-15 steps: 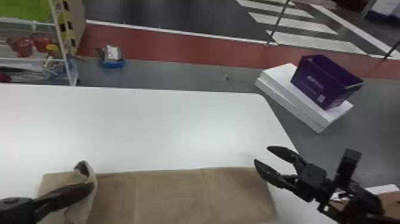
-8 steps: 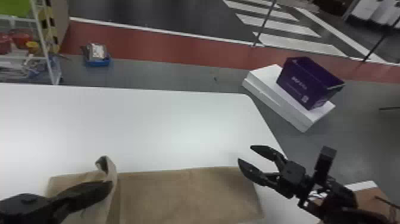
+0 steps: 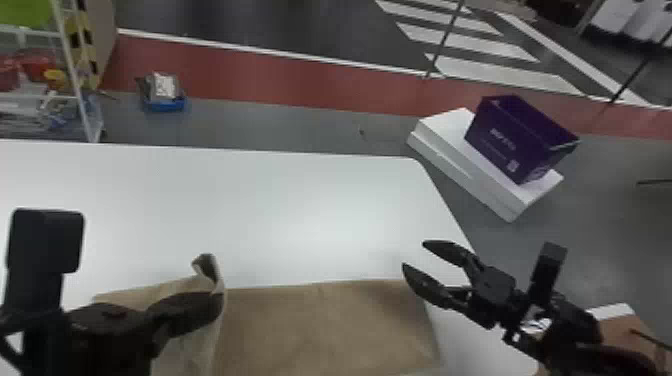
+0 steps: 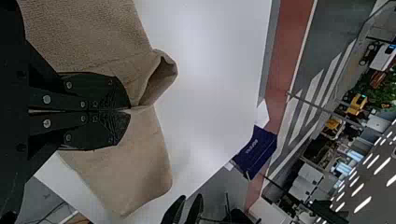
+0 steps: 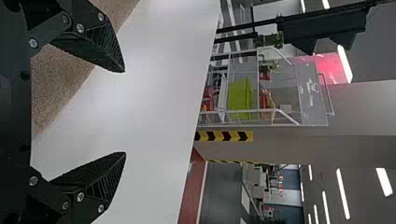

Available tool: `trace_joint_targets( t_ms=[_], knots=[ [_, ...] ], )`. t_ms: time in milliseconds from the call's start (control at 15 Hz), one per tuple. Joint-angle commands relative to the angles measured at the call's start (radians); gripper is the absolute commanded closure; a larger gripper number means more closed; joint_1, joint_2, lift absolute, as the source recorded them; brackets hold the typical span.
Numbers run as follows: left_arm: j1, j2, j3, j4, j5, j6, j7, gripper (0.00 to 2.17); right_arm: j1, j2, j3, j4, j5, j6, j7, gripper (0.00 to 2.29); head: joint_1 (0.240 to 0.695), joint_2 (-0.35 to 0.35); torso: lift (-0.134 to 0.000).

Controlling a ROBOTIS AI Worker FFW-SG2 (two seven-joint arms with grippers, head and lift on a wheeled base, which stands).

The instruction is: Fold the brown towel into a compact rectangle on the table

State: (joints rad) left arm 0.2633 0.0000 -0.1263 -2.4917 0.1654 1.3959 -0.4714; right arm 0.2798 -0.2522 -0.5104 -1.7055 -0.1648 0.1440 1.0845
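The brown towel (image 3: 325,325) lies flat along the near part of the white table, its left part lifted into an upright fold. My left gripper (image 3: 217,300) is at that fold in the head view; in the left wrist view the left gripper (image 4: 128,111) is shut with the raised towel (image 4: 140,79) pinched between its fingers. Above the towel's right end, my right gripper (image 3: 415,255) stands open. From the right wrist view, the right gripper (image 5: 123,112) has nothing between its spread fingers, and the towel (image 5: 70,79) lies beyond one of them.
The white table (image 3: 300,210) has its right edge beside my right gripper. Past it on the floor, a purple box (image 3: 515,140) rests on white slabs (image 3: 450,150). A wire shelf (image 3: 75,65) and a blue tray (image 3: 165,104) stand beyond the far edge.
My left gripper has moved to the right with the pinched towel, bringing the raised fold along. The head view has shifted somewhat; the right gripper stays open near the towel's right end.
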Motion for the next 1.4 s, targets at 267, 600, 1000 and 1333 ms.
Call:
trace_joint_targets(
  t_ms=[267, 600, 1000, 1333],
  knots=[
    [-0.064, -0.003, -0.167, 0.028, -0.015, 0.002, 0.094, 1.35, -0.024, -0.018, -0.002, 0.05, -0.008, -0.019, 0.0, 0.29, 0.695, -0.35, -0.123],
    [-0.087, -0.003, -0.256, 0.08, -0.033, -0.01, 0.137, 1.35, -0.036, -0.018, 0.013, 0.069, -0.016, -0.028, 0.0, 0.29, 0.695, -0.35, -0.123],
    [-0.105, -0.003, -0.319, 0.238, -0.03, -0.215, 0.208, 1.33, -0.037, -0.021, 0.007, 0.087, -0.03, -0.05, 0.006, 0.29, 0.695, -0.35, -0.123],
    [-0.108, -0.003, -0.351, 0.214, -0.04, -0.142, 0.203, 1.31, -0.045, -0.025, 0.006, 0.096, -0.036, -0.056, 0.005, 0.29, 0.695, -0.35, -0.123]
  ],
)
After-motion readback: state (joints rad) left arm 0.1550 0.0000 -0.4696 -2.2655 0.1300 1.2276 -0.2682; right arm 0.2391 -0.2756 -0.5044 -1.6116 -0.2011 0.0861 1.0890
